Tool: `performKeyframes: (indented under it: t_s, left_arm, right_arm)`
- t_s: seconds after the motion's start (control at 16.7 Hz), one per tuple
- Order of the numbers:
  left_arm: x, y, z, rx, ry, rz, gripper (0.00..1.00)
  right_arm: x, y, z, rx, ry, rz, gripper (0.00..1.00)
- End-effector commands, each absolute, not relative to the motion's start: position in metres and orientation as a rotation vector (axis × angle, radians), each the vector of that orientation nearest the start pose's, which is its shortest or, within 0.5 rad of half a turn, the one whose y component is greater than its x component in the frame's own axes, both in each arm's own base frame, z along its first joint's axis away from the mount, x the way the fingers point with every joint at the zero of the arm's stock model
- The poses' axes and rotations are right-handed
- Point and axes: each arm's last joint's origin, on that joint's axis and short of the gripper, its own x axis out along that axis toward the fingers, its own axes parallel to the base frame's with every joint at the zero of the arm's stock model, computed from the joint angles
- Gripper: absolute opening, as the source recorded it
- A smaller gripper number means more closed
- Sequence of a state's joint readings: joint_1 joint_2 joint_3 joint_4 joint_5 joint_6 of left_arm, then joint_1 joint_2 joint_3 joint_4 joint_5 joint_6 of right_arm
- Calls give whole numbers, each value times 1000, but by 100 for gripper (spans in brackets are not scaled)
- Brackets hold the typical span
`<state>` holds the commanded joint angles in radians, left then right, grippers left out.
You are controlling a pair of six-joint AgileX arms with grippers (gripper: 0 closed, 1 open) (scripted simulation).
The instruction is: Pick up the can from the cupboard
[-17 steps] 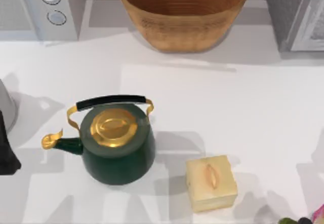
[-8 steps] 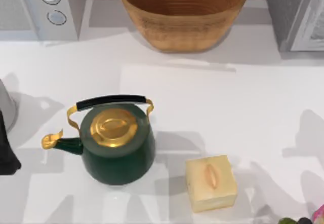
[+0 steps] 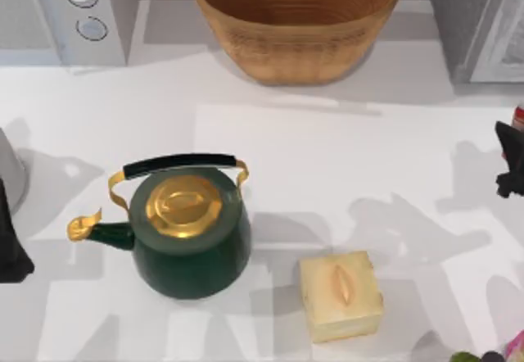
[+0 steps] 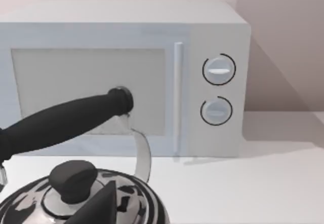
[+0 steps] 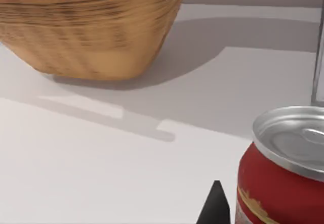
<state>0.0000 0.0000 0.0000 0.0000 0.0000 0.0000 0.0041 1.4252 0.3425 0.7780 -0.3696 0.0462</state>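
Left edge of the top view: the left arm's dark body sits parked at the table's left side; its gripper cannot be read as released or clenched from here. The left wrist view looks over a black-handled kettle lid toward the white boxy microwave with 2 round knobs.

Left-centre of the white table: the dark green round kettle with a brass lid and black handle, upright, spout toward the left. Behind it at the back left stands the same white appliance.

Centre back: the tan woven oval basket. Front centre-right: the cream cube-shaped box, just beside the kettle but apart from it.

Back right corner: the grey speckled cupboard with a white framed panel door.

Right edge: the right gripper shows as a dark shape in front of the cupboard. A sliver of the small red-sided can with a silvery top lies at its upper side. In the right wrist view the can stands upright, close up, with 1 black fingertip just beside its red wall. Whether the jaws are clenched on the can, I cannot tell.
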Motion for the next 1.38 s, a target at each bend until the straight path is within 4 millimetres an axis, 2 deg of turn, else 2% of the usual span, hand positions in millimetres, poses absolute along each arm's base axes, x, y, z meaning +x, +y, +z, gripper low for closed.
performKeyframes:
  t_s: [0.3,0.6,0.9,1.38]
  left_arm:
    - [106,-1,160,0,0,0,100]
    - [106,-1,160,0,0,0,100]
    - [106,-1,160,0,0,0,100]
    - [106,-1,160,0,0,0,100]
  right_arm:
    - [296,7,105,116,285,495,0]
    - [326,-4,71,108,202,608,0]
    - [344,-15,54,62,94,700,0]
    - [354,-23,50,3,-3,767,0]
